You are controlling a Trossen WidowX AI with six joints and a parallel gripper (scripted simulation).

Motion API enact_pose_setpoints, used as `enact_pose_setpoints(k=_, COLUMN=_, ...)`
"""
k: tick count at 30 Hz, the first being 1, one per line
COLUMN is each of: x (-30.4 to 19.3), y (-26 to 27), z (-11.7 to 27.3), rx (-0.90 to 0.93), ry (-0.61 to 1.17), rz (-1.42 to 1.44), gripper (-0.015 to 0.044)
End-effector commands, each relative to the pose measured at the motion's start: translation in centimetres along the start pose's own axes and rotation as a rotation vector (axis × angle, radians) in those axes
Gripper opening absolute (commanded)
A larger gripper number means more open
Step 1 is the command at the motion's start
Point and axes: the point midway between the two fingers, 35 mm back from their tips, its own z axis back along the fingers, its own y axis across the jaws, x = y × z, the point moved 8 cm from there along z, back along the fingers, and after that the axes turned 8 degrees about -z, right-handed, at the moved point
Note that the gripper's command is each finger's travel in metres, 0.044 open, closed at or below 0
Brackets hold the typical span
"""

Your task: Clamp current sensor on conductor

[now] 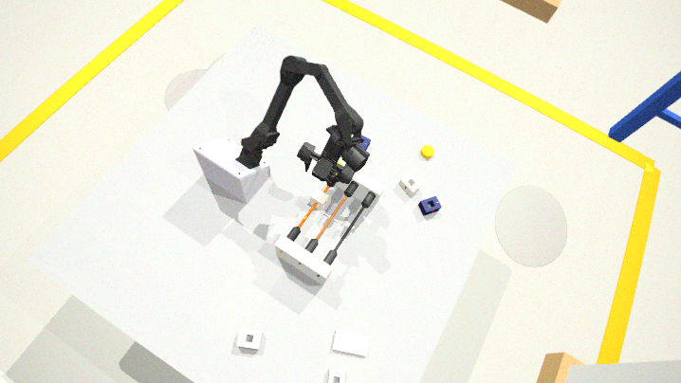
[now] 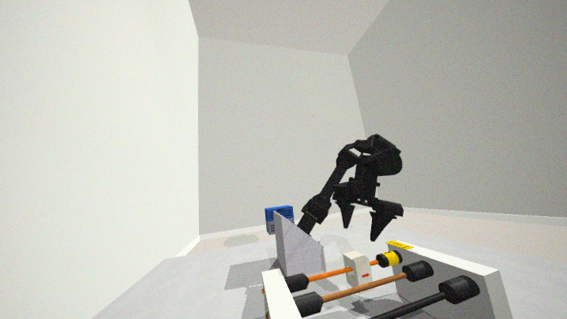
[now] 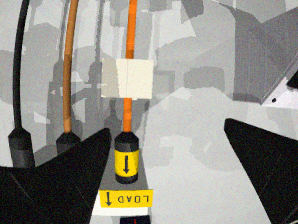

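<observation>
Wide-open and holding nothing, the pincer (image 1: 320, 172) (image 2: 358, 234) (image 3: 168, 128) hangs above the orange LOAD conductor (image 1: 305, 216) (image 2: 331, 274) (image 3: 128, 114), which the cream sensor (image 1: 319, 199) (image 2: 357, 268) (image 3: 135, 78) surrounds.

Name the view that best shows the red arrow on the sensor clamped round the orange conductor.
The exterior view: the red arrow lies on the side of the sensor facing it. The top and wrist views show the sensor's pale body, no arrow.
</observation>
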Motion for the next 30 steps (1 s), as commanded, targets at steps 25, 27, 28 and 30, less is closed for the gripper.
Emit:
enact_pose_setpoints(k=25, x=-10.7, y=-11.2, z=0.4, rx=0.485, ry=-0.68, rz=0.433, gripper=0.044)
enact_pose_setpoints(k=27, x=-10.7, y=-11.2, z=0.4, rx=0.485, ry=-0.68, rz=0.433, gripper=0.044)
enact_pose_setpoints(k=28, x=-10.7, y=-11.2, z=0.4, rx=0.485, ry=-0.68, rz=0.433, gripper=0.044)
enact_pose_setpoints(k=30, x=-10.7, y=-11.2, z=0.4, rx=0.485, ry=-0.68, rz=0.433, gripper=0.044)
